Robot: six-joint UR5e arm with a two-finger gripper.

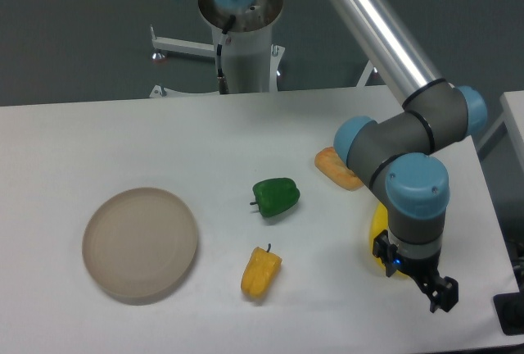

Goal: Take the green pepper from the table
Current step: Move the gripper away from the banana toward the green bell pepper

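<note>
The claw (440, 295) hangs well above the table (98, 137) near its right front edge, black fingers pointing down; from this angle I cannot tell whether they are spread or pressed together, and nothing shows between them. No readable writing appears anywhere. The pepper (276, 197) lies on the table well to the claw's left and a little farther back, stem toward the plate. The plate (141, 243) sits at the left front with nothing in it. A yellow pepper (261, 272) lies in front of the green one. An orange item (337, 170) and a yellow item (377, 231) lie partly behind the arm (409, 137)
</note>
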